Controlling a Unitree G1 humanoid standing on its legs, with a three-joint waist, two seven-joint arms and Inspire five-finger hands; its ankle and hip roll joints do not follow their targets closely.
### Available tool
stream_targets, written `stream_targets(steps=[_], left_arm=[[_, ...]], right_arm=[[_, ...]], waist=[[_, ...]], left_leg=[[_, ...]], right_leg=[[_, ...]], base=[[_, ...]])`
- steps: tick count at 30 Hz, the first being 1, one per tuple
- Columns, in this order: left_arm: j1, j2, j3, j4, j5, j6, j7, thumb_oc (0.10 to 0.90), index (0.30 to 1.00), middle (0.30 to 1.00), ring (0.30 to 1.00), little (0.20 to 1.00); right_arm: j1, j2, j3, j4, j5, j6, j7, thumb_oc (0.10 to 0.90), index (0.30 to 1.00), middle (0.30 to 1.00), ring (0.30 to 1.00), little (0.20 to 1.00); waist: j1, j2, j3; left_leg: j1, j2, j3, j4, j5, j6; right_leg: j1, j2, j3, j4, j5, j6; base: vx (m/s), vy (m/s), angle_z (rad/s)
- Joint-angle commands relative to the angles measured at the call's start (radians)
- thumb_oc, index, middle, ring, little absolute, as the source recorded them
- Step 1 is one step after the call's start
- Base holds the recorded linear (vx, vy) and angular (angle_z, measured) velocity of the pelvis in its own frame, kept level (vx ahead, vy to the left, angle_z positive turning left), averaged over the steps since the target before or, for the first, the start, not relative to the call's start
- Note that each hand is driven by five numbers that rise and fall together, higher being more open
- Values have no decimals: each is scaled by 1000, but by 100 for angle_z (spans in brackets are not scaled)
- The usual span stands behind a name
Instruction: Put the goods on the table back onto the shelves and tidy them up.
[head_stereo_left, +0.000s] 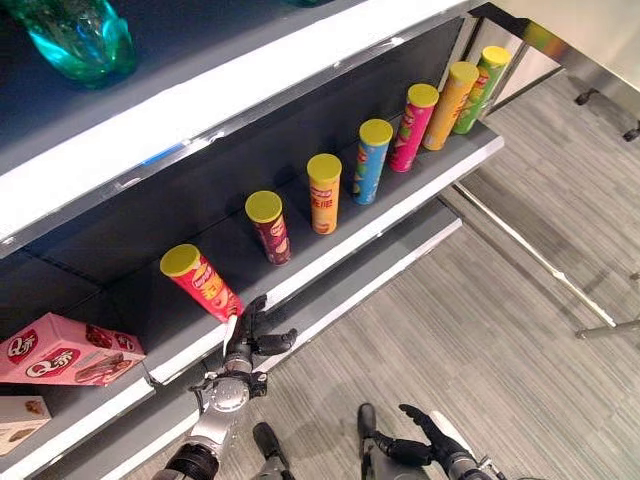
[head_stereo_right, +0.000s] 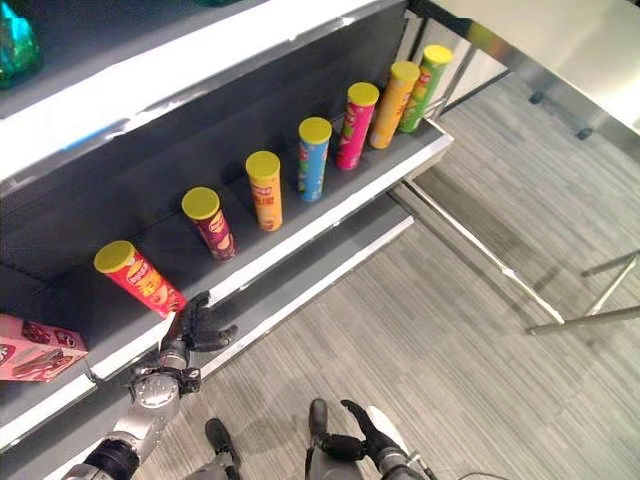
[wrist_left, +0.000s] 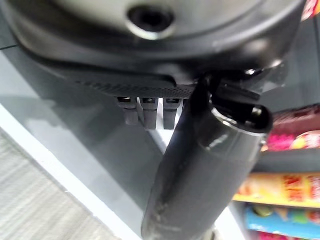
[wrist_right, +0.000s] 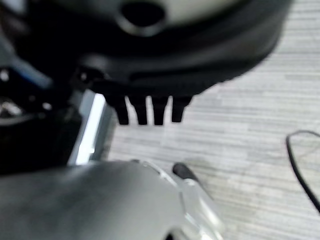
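Note:
Several chip cans with yellow lids stand in a row on the dark shelf (head_stereo_left: 330, 250). The leftmost, a red can (head_stereo_left: 200, 280), is nearest the front edge. My left hand (head_stereo_left: 245, 340) is open just below and right of that can's base, at the shelf's white front edge, its straight fingers (wrist_left: 145, 112) pointing over the shelf board and holding nothing. Further along stand a dark red can (head_stereo_left: 270, 228), an orange can (head_stereo_left: 323, 193) and a blue can (head_stereo_left: 372, 160). My right hand (head_stereo_left: 410, 445) hangs low over the floor, open and empty.
A pink box (head_stereo_left: 65, 350) lies on the shelf to the left, with another box (head_stereo_left: 20, 415) below it. A teal plastic bottle (head_stereo_left: 75, 35) sits on the upper shelf. Grey carpet floor (head_stereo_left: 480, 330) spreads to the right, crossed by metal legs (head_stereo_left: 600, 328).

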Motion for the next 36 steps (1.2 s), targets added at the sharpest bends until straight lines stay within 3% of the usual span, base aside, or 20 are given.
stream_targets(steps=[1,10,36], left_arm=[[-33,56,89,-92,-30,-72,-10,800,900,900,900,900],[-19,59,105,-116,-50,-63,-21,800,900,900,900,900],[-115,61,193,101,-104,-88,63,800,900,900,900,900]], right_arm=[[64,-18,-3,-66,2,-13,3,800,900,900,900,900],[68,-24,-9,-76,1,-5,14,800,900,900,900,900],[79,-11,18,-34,0,-24,21,800,900,900,900,900]], waist=[[-9,-66,-27],[-5,-62,-33],[-22,-79,-45]], left_leg=[[36,55,-43,3,-35,-91],[34,56,-46,3,-34,-90],[27,66,-27,3,-34,-97]], right_leg=[[11,-35,27,-143,112,76],[13,-35,25,-143,109,74],[-14,-26,40,-141,110,71]], base=[[0,0,0],[0,0,0],[2,-1,-1]])
